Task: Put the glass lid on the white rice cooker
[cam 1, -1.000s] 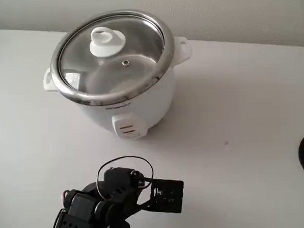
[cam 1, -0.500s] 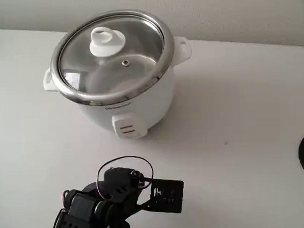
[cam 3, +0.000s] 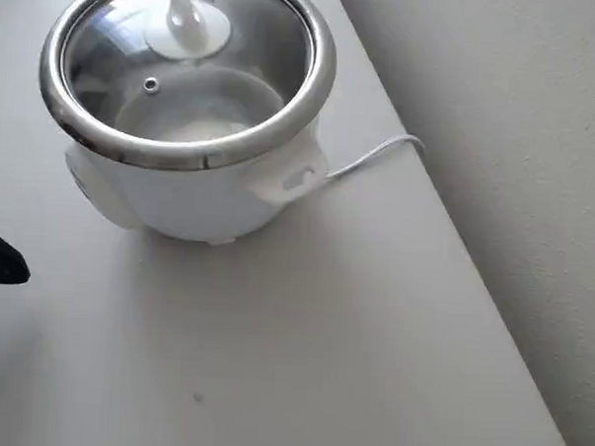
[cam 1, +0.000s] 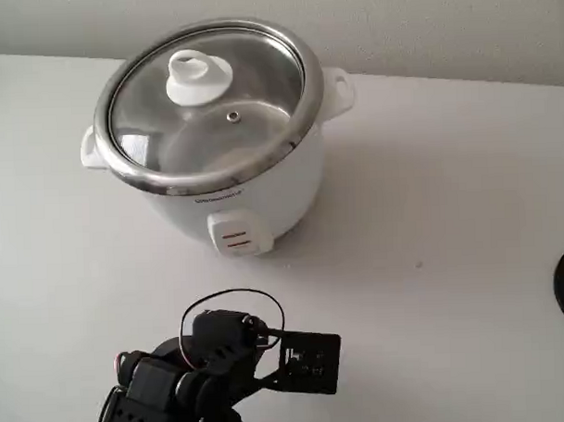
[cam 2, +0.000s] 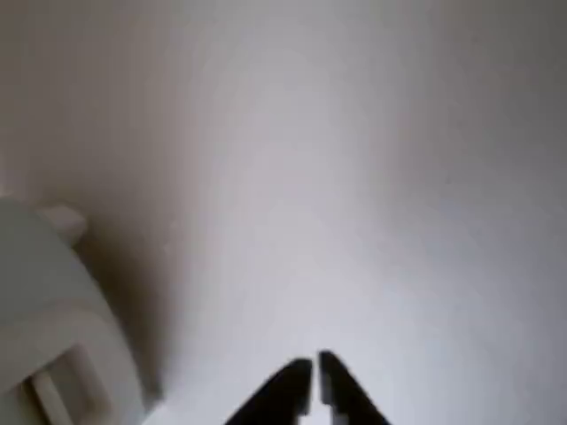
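Wrist view shows the hand (cam 2: 312,376) pinched narrow and empty above bare counter (cam 2: 372,177); the glass lid (cam 1: 209,98) already sits on the white rice cooker (cam 1: 263,188), ahead and left. Swinging left could knock it askew.

My fixed view looks down from behind the arm toward the wall, taking in the white rice cooker (cam 1: 226,148). My overhead view sits closer above the same cooker (cam 3: 196,179). My wrist view skims the counter (cam 2: 354,195) near the cooker's side.
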